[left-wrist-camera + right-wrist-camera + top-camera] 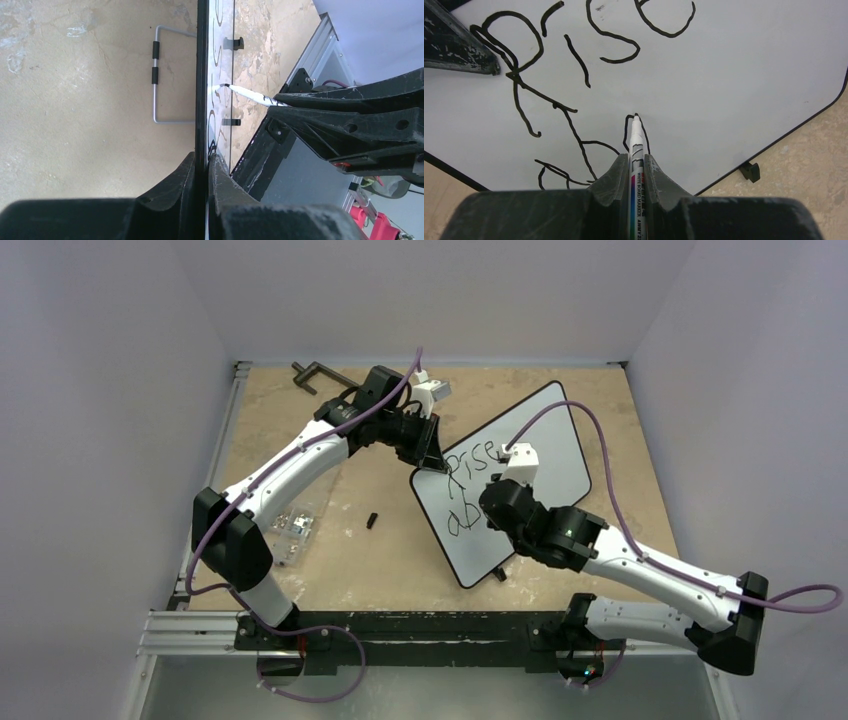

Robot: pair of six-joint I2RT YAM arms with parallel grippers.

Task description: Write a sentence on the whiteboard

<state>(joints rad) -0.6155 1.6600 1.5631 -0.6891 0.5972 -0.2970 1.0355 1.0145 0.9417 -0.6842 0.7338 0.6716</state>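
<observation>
The whiteboard (pixel 545 440) lies tilted at mid-table, white with a thin black rim. My left gripper (pixel 425 465) is shut on its left corner; in the left wrist view the board (pixel 202 75) runs edge-on between the closed fingers of that gripper (pixel 205 160). The sentence (pixel 470 465) reads "Rise" with more letters beneath; its strokes (pixel 614 45) fill the right wrist view. My right gripper (pixel 636 162) is shut on a white marker (pixel 636 145), black tip touching the board (pixel 734 75) at a fresh loop. The marker (pixel 250 94) also shows in the left wrist view.
A black clamp (pixel 310 375) sits at the table's back left. A small black cap (pixel 372 520) and a clear plastic packet (pixel 292 530) lie left of the board. A wire stand (pixel 156 75) rests behind the board. Black feet (pixel 750 171) jut from the board's rim.
</observation>
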